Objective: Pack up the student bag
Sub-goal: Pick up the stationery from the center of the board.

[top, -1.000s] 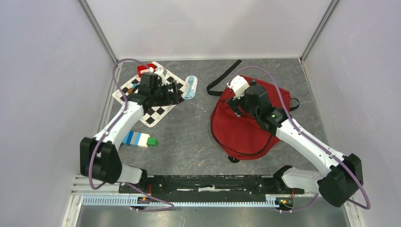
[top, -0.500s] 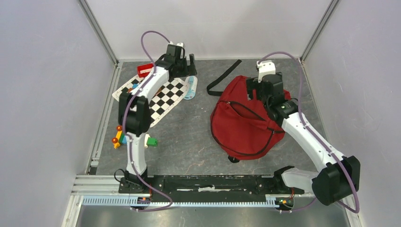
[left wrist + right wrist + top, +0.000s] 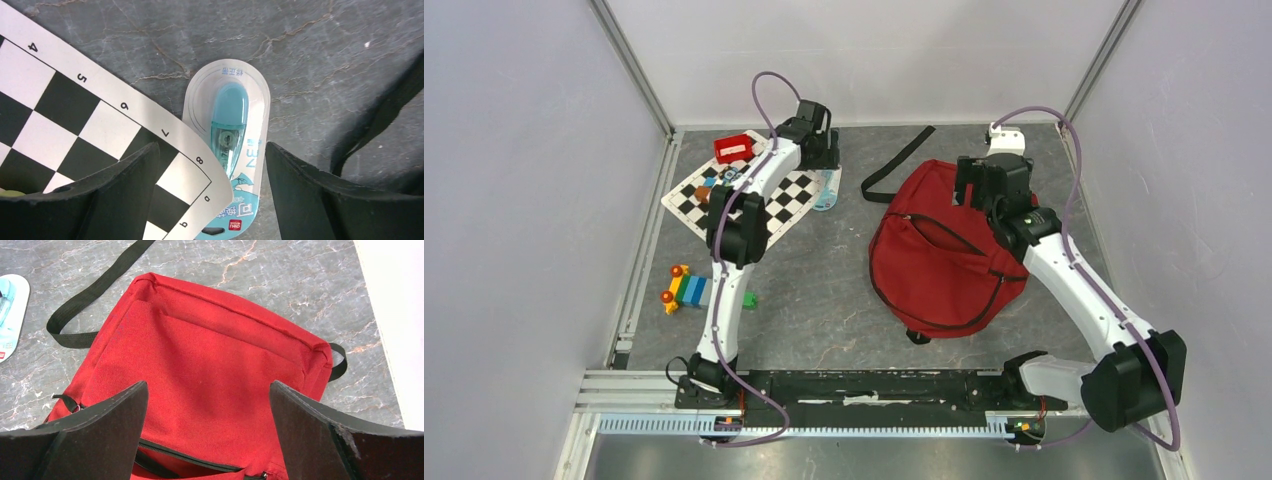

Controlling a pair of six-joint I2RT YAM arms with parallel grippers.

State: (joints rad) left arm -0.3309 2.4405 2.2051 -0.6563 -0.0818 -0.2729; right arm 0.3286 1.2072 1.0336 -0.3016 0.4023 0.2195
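Note:
The dark-red student bag (image 3: 939, 262) lies flat at the right, its black zipper partly open (image 3: 190, 459). My right gripper (image 3: 986, 188) hangs open and empty above the bag's far end (image 3: 215, 355), with red fabric between the jaws (image 3: 209, 390). My left gripper (image 3: 824, 162) is open and empty above a light-blue correction tape package (image 3: 827, 187). In the left wrist view the package (image 3: 227, 135) lies between the open jaws (image 3: 211, 152), its near end tucked under a corner of the checkerboard mat (image 3: 75, 125).
A small red box (image 3: 734, 148) sits at the mat's far corner (image 3: 764, 205). Coloured toy blocks (image 3: 686, 290) lie at the left. The bag's black strap (image 3: 894, 165) runs toward the back wall. White walls close in the back and both sides.
My left arm has swung from over the checkerboard mat out to the far side above the correction tape package. My right gripper has moved from the bag's middle to its far end.

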